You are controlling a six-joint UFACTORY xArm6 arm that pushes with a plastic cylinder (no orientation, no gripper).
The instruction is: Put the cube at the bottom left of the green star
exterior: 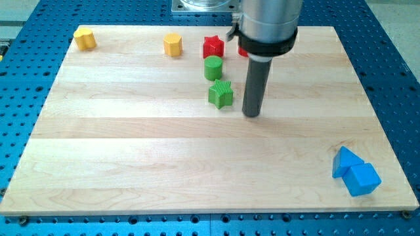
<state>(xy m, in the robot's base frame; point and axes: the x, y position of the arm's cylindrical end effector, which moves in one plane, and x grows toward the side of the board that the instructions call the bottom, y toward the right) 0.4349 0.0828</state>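
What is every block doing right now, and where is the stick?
my tip: on the board, just to the view's right of the green star, apart from it
green star: flat, alone
green cylinder: upright, just above the star
red star: flat, near the top edge
yellow blocks: resting apart at the top
blue cube: bottom right, touching the blue triangle
red block: mostly hidden behind the arm

1. A wooden board (pixel 131 164) lies on a blue perforated table (pixel 387 46).
2. A yellow block (pixel 84 38) sits at the board's far 10 o'clock corner.
3. A second yellow block (pixel 172 44) stands well apart at its 3 o'clock.
4. A red star (pixel 213 46) is near that second yellow block's 3 o'clock.
5. A green cylinder (pixel 213 67) is just beside the red star, at its 6 o'clock.
6. A blue triangular block (pixel 343 160) is near the board's 4 o'clock corner.
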